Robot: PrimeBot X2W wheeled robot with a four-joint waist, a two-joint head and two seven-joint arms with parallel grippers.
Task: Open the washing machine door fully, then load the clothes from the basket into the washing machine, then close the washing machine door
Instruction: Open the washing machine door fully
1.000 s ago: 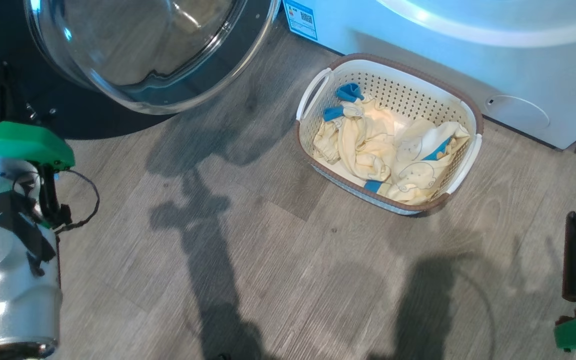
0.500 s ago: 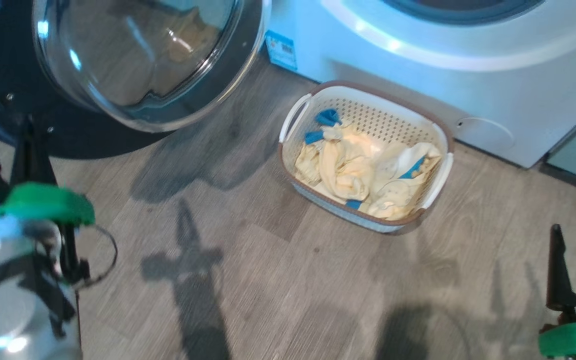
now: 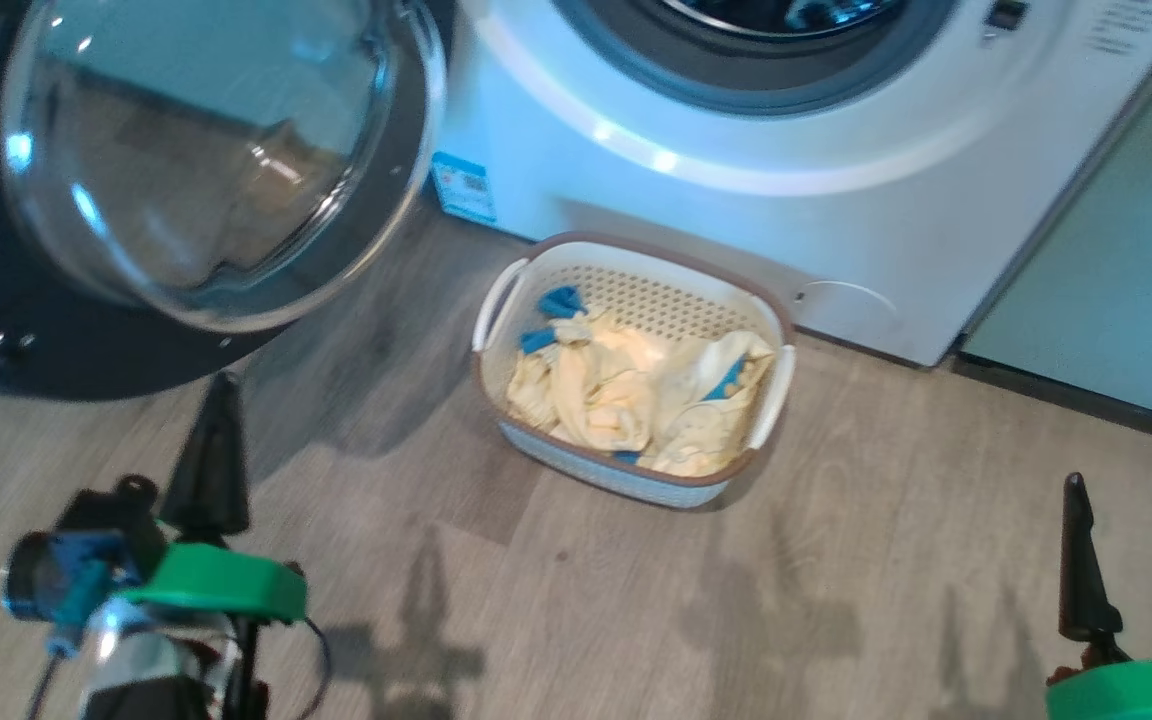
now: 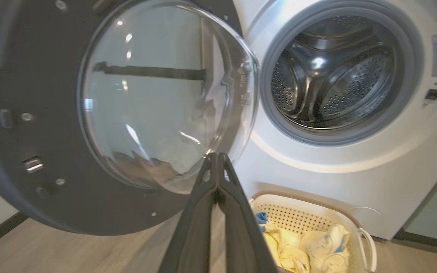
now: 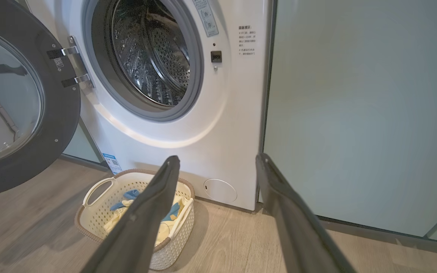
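**Door.** The washing machine door [image 3: 186,180] stands swung out to the left of the washing machine [image 3: 736,200], and the opening is unobstructed. The opening step is judged complete or nearly so. Verify that the door rests at its stop before proceeding.

**Left arm.** The left gripper [image 3: 220,390] has its fingers pressed together and holds nothing. It sits near the door's lower edge, and contact cannot be confirmed. Keep this arm off the door, since a nudge could swing it back across the opening.

**Load.** The basket [image 3: 626,243] stands on the floor [image 3: 586,600] just in front of the machine, below the drum [image 4: 336,72]. The clothes [image 3: 616,400] lie heaped inside the basket. No garment is seen in the drum, so loading is judged to be the step in hand.

**Right arm.** The right gripper [image 3: 1118,485] has its fingers spread wide and is empty, over bare floor well to the right of the basket. Because it is already spread, it suits the first pick.
- Bring it above the heap and descend onto the centre.
- Straddle a raised fold, clear of the perforated walls and the white handles [image 3: 774,395].
- Close on fabric only.
- The garments are soft and will probably trail, so lift until the cloth clears the brown rim.
- Carry the garment up and release it well inside the drum, so that nothing hangs over the lip where the door could trap it.

**Clearance.** Keep the arm away from the pale green cabinet [image 3: 1116,280] at the right.
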